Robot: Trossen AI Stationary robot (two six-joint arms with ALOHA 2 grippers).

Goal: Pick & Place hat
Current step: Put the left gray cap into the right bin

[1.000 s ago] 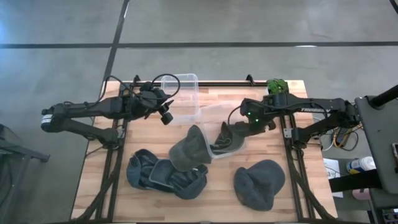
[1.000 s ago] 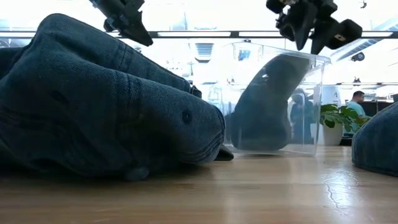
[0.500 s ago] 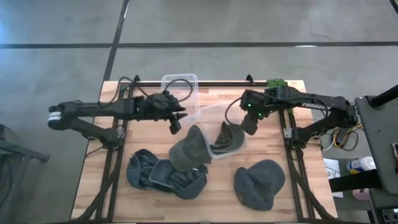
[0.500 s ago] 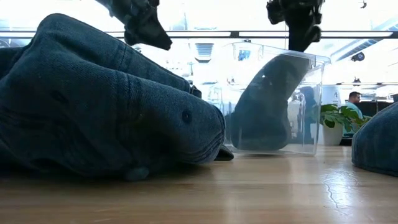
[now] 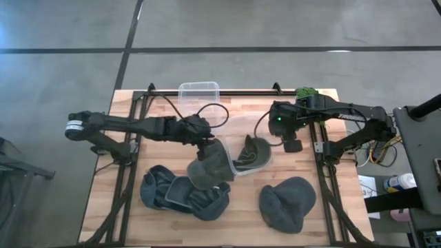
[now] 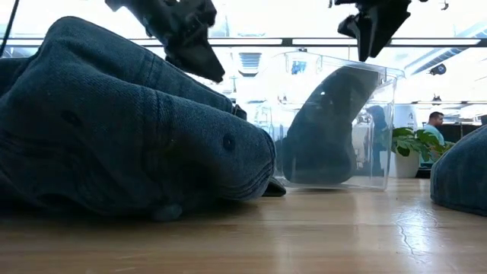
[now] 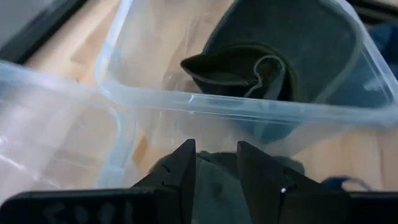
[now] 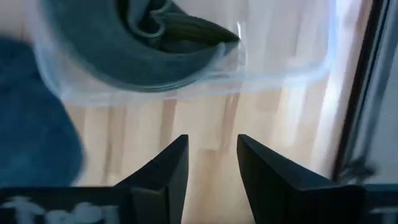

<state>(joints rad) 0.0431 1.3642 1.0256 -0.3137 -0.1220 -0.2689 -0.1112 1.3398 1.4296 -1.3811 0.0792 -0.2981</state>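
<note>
A clear plastic container (image 5: 231,125) stands mid-table with a dark grey hat (image 5: 252,153) curled inside it, also plain in the left wrist view (image 7: 249,68). Another grey hat (image 5: 207,169) leans against the container's left wall. My left gripper (image 5: 209,146) is open just above that leaning hat, whose cloth (image 7: 214,183) shows between the fingers; whether they touch it I cannot tell. My right gripper (image 5: 293,145) is open and empty, to the right of the container and above bare wood (image 8: 211,163).
A heap of dark blue hats (image 5: 182,194) lies near the front left and fills the left half of the low view (image 6: 129,129). A single grey hat (image 5: 287,201) sits front right. A second clear container (image 5: 200,91) and a small green plant (image 5: 306,93) are at the far edge.
My left gripper has travelled from near the far container toward the table's right and near edge, coming down over the hat that leans on the mid-table container. My right gripper has drawn back from that container toward the far edge. The hat inside stayed put.
</note>
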